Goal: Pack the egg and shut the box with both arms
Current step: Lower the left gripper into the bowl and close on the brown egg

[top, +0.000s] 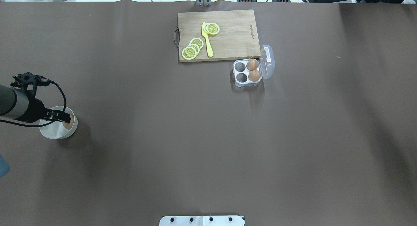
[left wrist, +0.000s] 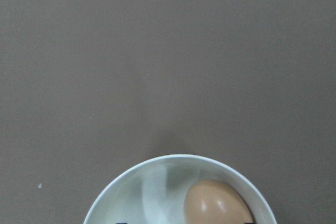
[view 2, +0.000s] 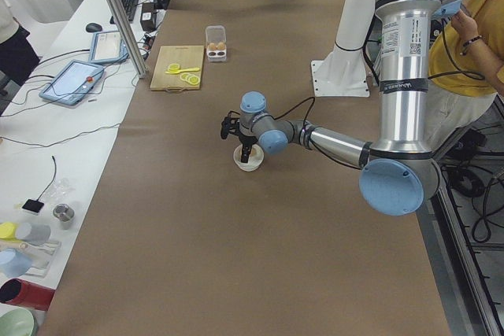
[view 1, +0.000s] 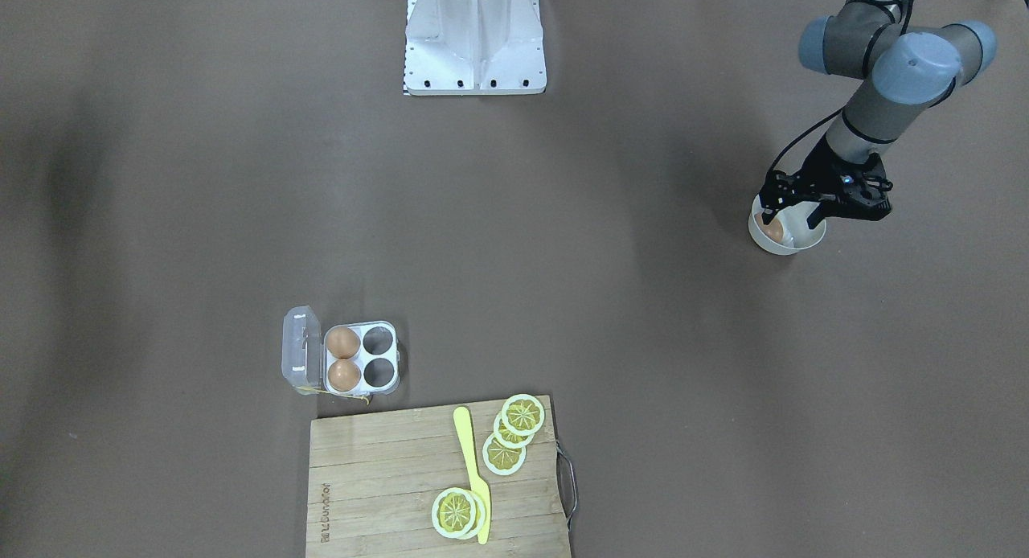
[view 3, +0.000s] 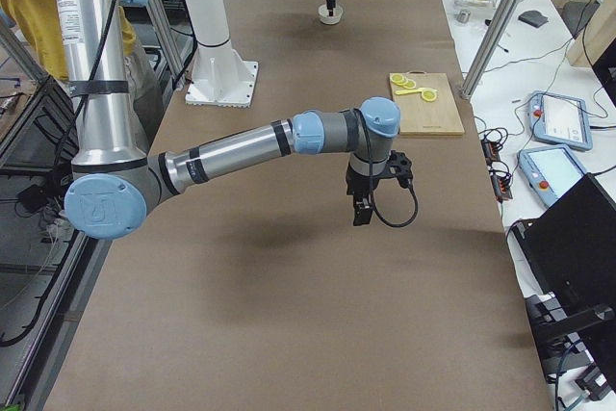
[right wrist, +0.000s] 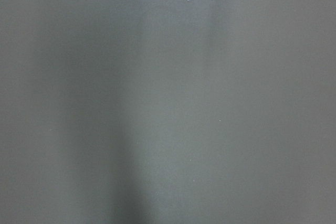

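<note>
A brown egg lies in a white bowl at the table's left end. My left gripper hangs open just over the bowl, its fingers spread above the rim and the egg below them, untouched. The clear box stands far off near the cutting board with its lid folded open. Two brown eggs fill the cells beside the lid; the other two cells are bare. My right gripper hangs over the table; I cannot tell its state.
A wooden cutting board with lemon slices and a yellow knife lies next to the box. The white robot base stands mid-table at the robot's edge. A person in yellow stands behind the robot.
</note>
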Controlling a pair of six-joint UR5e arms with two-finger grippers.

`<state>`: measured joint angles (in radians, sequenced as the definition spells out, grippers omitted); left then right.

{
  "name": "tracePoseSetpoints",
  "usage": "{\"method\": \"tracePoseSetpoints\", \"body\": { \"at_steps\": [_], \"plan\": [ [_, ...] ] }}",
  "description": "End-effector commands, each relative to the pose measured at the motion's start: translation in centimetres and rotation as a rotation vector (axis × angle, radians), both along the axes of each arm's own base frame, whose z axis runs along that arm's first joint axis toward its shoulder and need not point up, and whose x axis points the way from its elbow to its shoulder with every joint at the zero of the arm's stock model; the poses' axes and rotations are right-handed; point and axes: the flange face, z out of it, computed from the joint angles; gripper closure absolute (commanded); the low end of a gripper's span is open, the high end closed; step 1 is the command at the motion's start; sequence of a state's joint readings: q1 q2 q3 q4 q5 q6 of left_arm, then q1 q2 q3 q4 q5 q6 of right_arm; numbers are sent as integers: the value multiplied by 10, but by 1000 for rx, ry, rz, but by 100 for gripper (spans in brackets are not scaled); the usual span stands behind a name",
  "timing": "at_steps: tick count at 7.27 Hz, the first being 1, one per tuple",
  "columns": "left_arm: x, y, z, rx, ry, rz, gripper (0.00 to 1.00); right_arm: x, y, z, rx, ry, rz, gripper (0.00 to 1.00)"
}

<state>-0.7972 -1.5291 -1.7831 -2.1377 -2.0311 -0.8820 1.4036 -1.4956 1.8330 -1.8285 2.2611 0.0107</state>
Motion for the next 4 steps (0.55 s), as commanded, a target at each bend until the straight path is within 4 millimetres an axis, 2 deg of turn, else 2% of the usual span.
{"method": "tracePoseSetpoints", "body": {
  "at_steps": [1, 4],
  "plan": [
    [0, 1, -2, 7, 9, -1, 20, 0, 0, 0, 0, 0, 0, 0],
    [10, 10, -2, -9, 20, 6, 20, 0, -1, 0, 0, -1, 0, 0]
  ]
}}
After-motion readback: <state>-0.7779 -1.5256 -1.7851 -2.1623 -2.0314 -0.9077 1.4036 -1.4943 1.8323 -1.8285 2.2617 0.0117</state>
